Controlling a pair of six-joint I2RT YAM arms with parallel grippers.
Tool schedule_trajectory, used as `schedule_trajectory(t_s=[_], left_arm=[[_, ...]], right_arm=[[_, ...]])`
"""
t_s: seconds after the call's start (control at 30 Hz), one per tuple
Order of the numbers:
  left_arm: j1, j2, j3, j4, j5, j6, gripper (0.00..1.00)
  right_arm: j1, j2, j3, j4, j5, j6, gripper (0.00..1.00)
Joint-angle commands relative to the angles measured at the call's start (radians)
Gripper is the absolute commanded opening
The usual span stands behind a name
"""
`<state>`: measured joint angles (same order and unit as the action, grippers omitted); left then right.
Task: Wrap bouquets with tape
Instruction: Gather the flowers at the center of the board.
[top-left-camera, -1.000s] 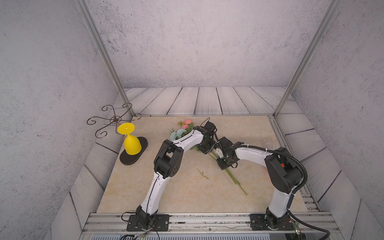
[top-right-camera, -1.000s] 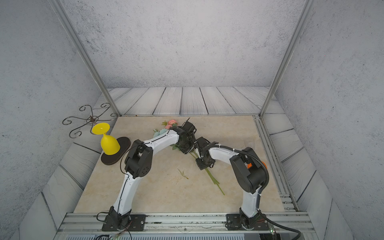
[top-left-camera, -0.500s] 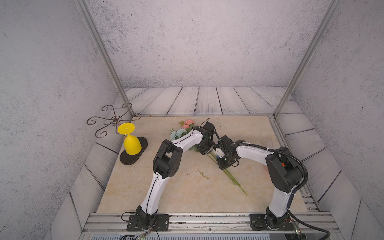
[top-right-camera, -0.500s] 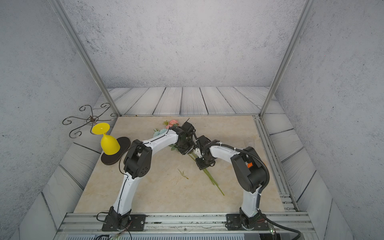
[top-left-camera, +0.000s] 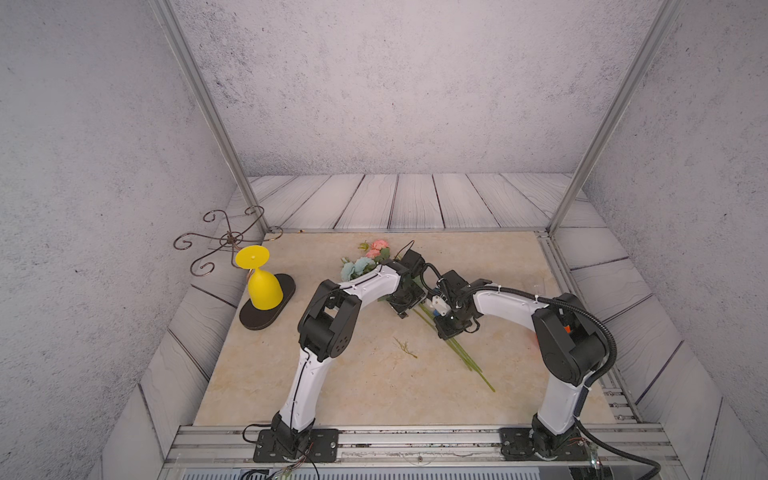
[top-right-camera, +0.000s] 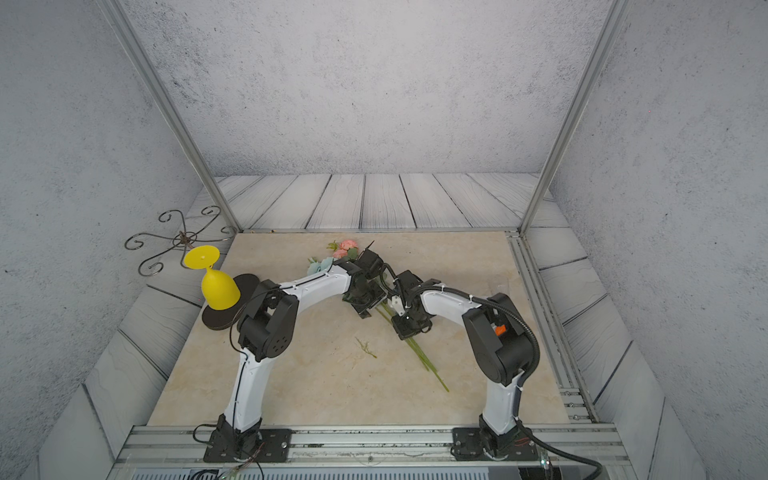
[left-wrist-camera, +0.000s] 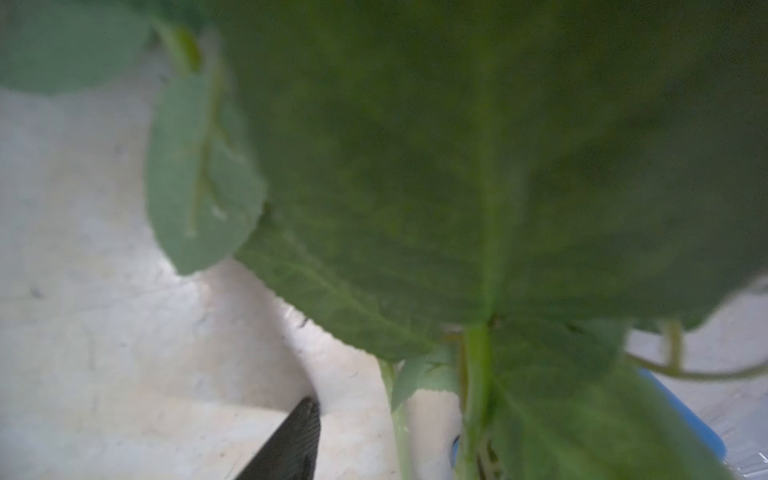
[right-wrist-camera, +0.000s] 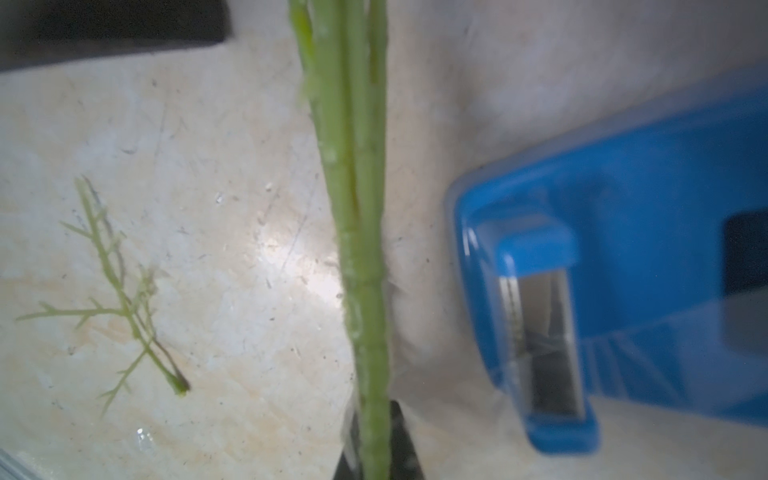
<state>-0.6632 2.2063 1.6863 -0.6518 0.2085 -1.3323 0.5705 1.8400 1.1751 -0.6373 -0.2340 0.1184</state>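
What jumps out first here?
A yellow plastic goblet stands upside down on a black oval base at the table's left edge. Mid-table, both arms meet over a bouquet of pink and pale blue artificial flowers; the right claw is shut on its green stems, beside a blue plastic tape dispenser.

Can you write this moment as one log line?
right fingers: shut on bouquet | left fingers: open | tape dispenser: on table beside bouquet

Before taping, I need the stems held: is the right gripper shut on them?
Shut: the right wrist view shows the stems pinched inside the right gripper.
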Motion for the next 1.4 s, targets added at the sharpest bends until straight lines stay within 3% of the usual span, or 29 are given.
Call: schedule_trajectory(t_s=[0.0, 0.17, 0.33, 0.57, 0.8, 1.07, 1.37], left_arm=[[-0.025, 0.027, -0.091, 0.026, -0.04, -0.05, 0.62], [-0.057, 0.011, -0.224, 0.251, 0.009, -0.149, 0.58], [-0.073, -0.007, -0.29, 0.323, 0.015, -0.168, 0.41], [-0.075, -0.013, -0.343, 0.361, 0.026, -0.212, 0.0], [-0.075, -0.038, -0.353, 0.378, 0.02, -0.204, 0.0], [-0.066, -0.056, -0.357, 0.371, 0.015, -0.186, 0.0], [-0.05, -0.08, -0.367, 0.374, 0.014, -0.15, 0.0]], right_arm=[[-0.018, -0.071, 0.019, 0.028, -0.004, 0.012, 0.0], [-0.018, -0.081, 0.017, 0.037, -0.027, 0.006, 0.0], [-0.019, -0.087, 0.017, 0.041, -0.031, 0.001, 0.0], [-0.028, -0.078, 0.002, 0.039, -0.025, -0.013, 0.0], [-0.037, -0.088, -0.022, 0.055, 0.013, -0.007, 0.02], [-0.038, -0.154, -0.077, 0.049, 0.038, 0.023, 0.35], [-0.086, -0.27, -0.146, 0.109, -0.042, 0.111, 0.59]])
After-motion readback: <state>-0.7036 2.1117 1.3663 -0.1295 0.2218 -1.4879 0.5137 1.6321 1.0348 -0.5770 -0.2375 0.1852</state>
